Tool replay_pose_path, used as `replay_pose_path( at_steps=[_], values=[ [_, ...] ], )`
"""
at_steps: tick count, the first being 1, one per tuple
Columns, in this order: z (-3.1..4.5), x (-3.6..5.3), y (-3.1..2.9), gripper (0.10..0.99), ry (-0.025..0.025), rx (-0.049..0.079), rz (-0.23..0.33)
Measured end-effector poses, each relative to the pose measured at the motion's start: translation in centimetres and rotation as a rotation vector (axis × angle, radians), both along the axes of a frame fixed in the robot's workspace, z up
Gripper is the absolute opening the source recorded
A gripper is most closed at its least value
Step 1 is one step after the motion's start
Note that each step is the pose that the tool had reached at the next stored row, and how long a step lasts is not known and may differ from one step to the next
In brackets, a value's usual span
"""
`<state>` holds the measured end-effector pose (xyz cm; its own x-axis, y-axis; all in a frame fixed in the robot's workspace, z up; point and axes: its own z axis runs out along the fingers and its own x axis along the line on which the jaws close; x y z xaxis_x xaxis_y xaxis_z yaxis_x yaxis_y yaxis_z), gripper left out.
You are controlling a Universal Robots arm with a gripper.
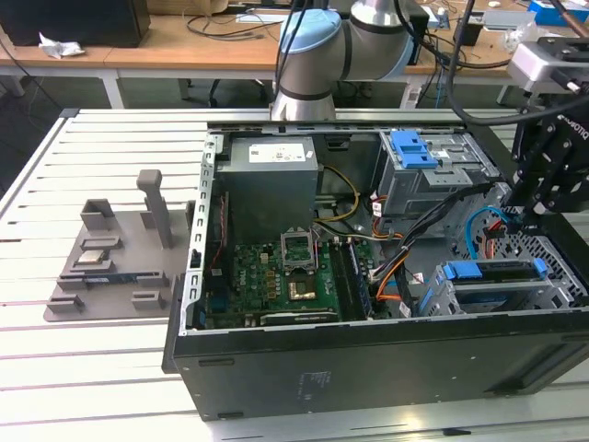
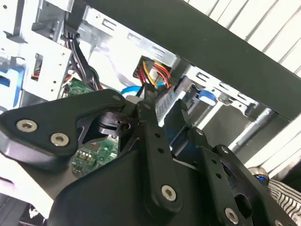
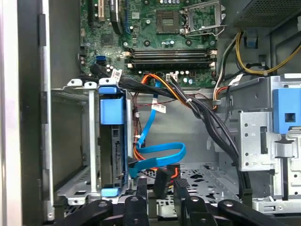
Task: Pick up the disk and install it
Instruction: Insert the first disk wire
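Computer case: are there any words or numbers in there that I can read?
No text here is clear enough to read.
White label on the grey power supply: print too small.
Pale sticker on the outer side of the computer case: too blurred.
White cable tags in the first wrist view: print too small.

No print is reading legibly: the white label (image 1: 279, 153) on the grey power-supply box (image 1: 271, 189) is showing only unreadable marks.
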<state>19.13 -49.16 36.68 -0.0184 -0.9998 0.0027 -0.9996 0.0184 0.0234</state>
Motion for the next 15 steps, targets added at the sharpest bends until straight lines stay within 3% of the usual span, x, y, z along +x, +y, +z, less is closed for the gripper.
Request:
replay_pose_path(
  at_steps=[3, 11, 15],
  values=[
    [-0.81, 0.02, 0.02, 0.361, 0.0009, -0.006, 0.0],
    [-0.81, 0.02, 0.01, 0.349, 0.0008, -0.01, 0.0],
    [-0.82, 0.02, 0.01, 0.169, 0.0008, -0.011, 0.0]
  ],
)
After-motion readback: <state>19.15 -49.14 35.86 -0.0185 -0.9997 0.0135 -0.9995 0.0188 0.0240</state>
